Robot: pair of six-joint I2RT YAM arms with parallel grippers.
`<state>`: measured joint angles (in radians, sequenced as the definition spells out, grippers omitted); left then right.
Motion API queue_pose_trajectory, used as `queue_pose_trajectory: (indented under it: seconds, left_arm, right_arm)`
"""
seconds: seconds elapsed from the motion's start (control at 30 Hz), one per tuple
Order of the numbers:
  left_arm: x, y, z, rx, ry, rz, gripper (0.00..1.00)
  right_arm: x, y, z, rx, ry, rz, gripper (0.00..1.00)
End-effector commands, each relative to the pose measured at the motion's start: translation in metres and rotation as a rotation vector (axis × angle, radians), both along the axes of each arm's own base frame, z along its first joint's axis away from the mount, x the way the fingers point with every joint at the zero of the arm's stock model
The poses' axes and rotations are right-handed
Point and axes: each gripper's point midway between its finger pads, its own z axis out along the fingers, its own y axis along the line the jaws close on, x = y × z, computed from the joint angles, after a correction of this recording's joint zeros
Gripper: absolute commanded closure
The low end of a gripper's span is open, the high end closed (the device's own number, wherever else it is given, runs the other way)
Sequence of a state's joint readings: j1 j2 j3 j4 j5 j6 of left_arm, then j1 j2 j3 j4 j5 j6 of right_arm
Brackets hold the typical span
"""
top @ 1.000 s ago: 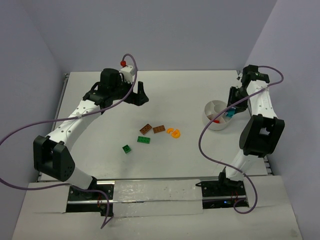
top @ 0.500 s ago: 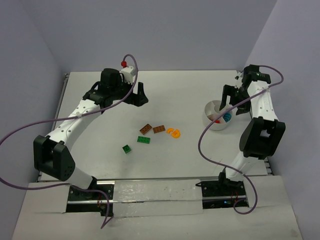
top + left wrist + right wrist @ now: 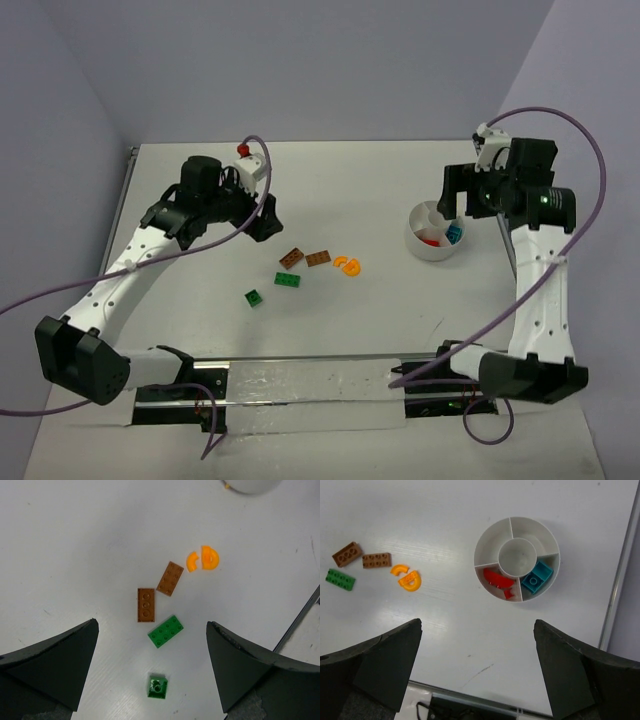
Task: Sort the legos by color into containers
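The white divided bowl (image 3: 434, 248) (image 3: 530, 530) stands at the right, with red pieces (image 3: 498, 577) in one wedge and a teal brick (image 3: 537, 577) in the wedge beside it. On the table's middle lie two brown bricks (image 3: 292, 258) (image 3: 146, 605), (image 3: 318, 258) (image 3: 170, 578), two orange curved pieces (image 3: 347, 265) (image 3: 202, 559), a green plate (image 3: 288, 279) (image 3: 165, 631) and a small green brick (image 3: 254, 297) (image 3: 157, 686). My left gripper (image 3: 266, 218) (image 3: 151, 624) hovers open high over these loose legos. My right gripper (image 3: 458, 200) (image 3: 477, 623) hangs open and empty high above the bowl.
The table's metal rail (image 3: 619, 565) runs close along the bowl's right side. Purple cables (image 3: 420, 260) loop from both arms. Grey walls enclose the back and sides.
My right gripper has opened, left the teal brick in the bowl and risen above it. My left arm has swung from the back toward the loose legos.
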<state>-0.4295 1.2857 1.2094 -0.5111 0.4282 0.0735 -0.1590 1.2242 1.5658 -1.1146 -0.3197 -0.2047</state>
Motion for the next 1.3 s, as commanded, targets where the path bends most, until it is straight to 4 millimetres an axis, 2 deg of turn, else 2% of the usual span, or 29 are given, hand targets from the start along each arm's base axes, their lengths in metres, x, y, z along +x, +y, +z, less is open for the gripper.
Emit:
queue_pose_trajectory:
  seconds: [0.0, 0.13, 0.23, 0.33, 0.43, 0.5, 0.57, 0.63, 0.7, 0.73, 0.83, 1.03, 1.27]
  left_arm:
    - [-0.009, 0.004, -0.028, 0.097, 0.018, -0.087, 0.01]
    - [-0.012, -0.001, -0.054, 0.183, -0.007, -0.139, 0.04]
    - [-0.013, -0.015, -0.074, 0.235, 0.021, -0.166, 0.08]
    - [-0.007, -0.022, -0.091, 0.282, 0.06, -0.166, 0.15]
    - [-0.006, -0.024, -0.105, 0.301, 0.105, -0.176, 0.19]
    - [-0.019, -0.026, -0.109, 0.3, 0.111, -0.269, 0.19]
    - [-0.036, -0.026, -0.109, 0.307, 0.067, -0.418, 0.2]
    - [-0.057, -0.018, -0.122, 0.331, 0.045, -0.543, 0.21]
    - [-0.065, -0.014, -0.126, 0.343, 0.025, -0.601, 0.21]
    - [-0.072, -0.01, -0.135, 0.361, 0.019, -0.653, 0.22]
    - [-0.077, -0.002, -0.156, 0.41, 0.044, -0.698, 0.24]
    - [-0.074, -0.003, -0.179, 0.416, 0.027, -0.713, 0.25]
    - [-0.052, -0.012, -0.198, 0.442, -0.045, -0.746, 0.25]
  right_arm:
    - [0.007, 0.015, -0.007, -0.039, -0.096, 0.119, 0.0]
    - [0.012, 0.033, -0.017, -0.039, -0.181, 0.215, 0.0]
    - [0.019, 0.04, -0.019, -0.088, -0.249, 0.239, 0.0]
    - [0.025, 0.056, -0.027, -0.099, -0.23, 0.272, 0.0]
    - [0.028, 0.063, -0.043, -0.088, -0.177, 0.286, 0.0]
    - [0.028, 0.058, -0.063, -0.11, -0.118, 0.268, 0.0]
    - [0.028, 0.052, -0.07, -0.138, -0.091, 0.258, 0.0]
    - [0.025, 0.052, -0.076, -0.136, -0.06, 0.261, 0.0]
    - [0.021, 0.057, -0.08, -0.111, -0.026, 0.275, 0.0]
    - [0.02, 0.059, -0.084, -0.091, 0.004, 0.277, 0.0]
    - [0.02, 0.063, -0.09, -0.061, 0.039, 0.269, 0.0]
    - [0.024, 0.063, -0.09, -0.054, 0.048, 0.266, 0.0]
    - [0.024, 0.065, -0.091, -0.04, 0.078, 0.266, 0.0]
